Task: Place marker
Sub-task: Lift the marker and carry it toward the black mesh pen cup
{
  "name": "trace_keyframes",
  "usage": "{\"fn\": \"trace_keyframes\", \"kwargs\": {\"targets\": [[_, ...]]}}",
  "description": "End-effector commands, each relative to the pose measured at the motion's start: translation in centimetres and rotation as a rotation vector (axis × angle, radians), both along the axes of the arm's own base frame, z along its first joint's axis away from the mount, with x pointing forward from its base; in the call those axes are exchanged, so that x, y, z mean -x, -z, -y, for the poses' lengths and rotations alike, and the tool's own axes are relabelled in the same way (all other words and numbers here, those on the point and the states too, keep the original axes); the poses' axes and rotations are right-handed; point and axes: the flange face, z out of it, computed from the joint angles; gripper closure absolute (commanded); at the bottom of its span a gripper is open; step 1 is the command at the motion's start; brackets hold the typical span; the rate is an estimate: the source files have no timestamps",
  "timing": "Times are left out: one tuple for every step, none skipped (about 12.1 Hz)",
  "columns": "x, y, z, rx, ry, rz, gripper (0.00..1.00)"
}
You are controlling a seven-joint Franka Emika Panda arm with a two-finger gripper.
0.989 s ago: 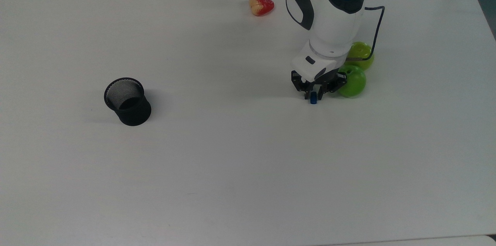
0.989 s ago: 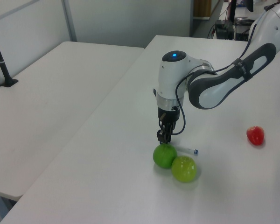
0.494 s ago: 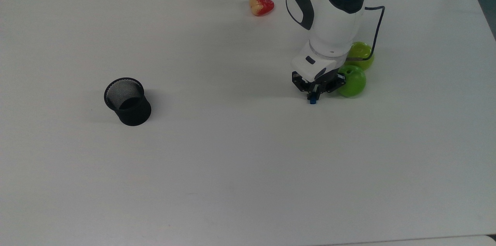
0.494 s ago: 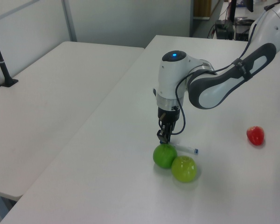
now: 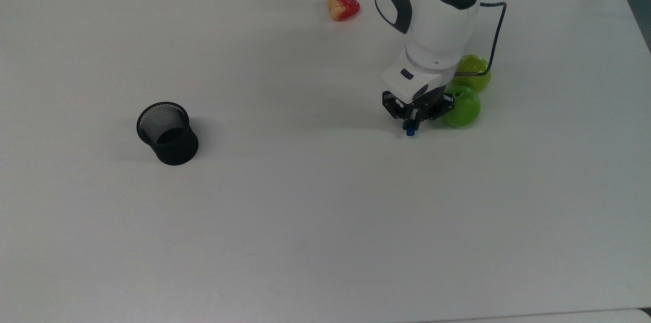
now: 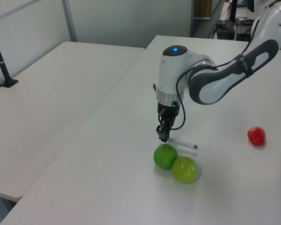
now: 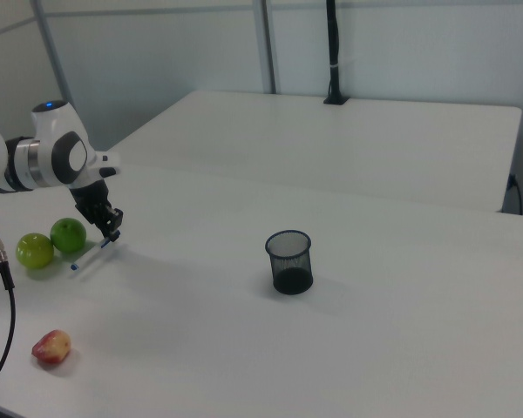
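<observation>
Hand (image 5: 411,124) clamps one end of the marker (image 6: 183,144), beside green apples (image 6: 165,156).

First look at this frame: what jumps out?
The white arm's end effector is shut on one end of the marker, right beside two green apples at the top view's right. A black mesh cup stands alone far off at the top view's left, and a red fruit near the far edge.

The top view looks steeply down on the desk (image 5: 305,241) from above, while the left view and right view sit lower at opposite ends, all 3 sharing the 2 green apples (image 6: 175,162) and arm (image 7: 52,157).
</observation>
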Motion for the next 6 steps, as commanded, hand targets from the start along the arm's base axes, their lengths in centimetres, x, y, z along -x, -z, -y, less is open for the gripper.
{"fn": "trace_keyframes", "kwargs": {"targets": [[0.8,-6.3,2.7,0.042,0.017,-0.009,0.93],[1.1,-8.6,3.4,0.058,-0.001,-0.021,0.93],[1.2,-10.8,4.5,0.070,-0.013,-0.038,0.93],[1.4,-12.9,5.5,0.082,-0.033,-0.051,0.93],[1.6,-14.2,6.3,0.091,-0.048,-0.060,0.93],[2.0,-16.1,7.6,0.099,-0.066,-0.068,0.93]]}}
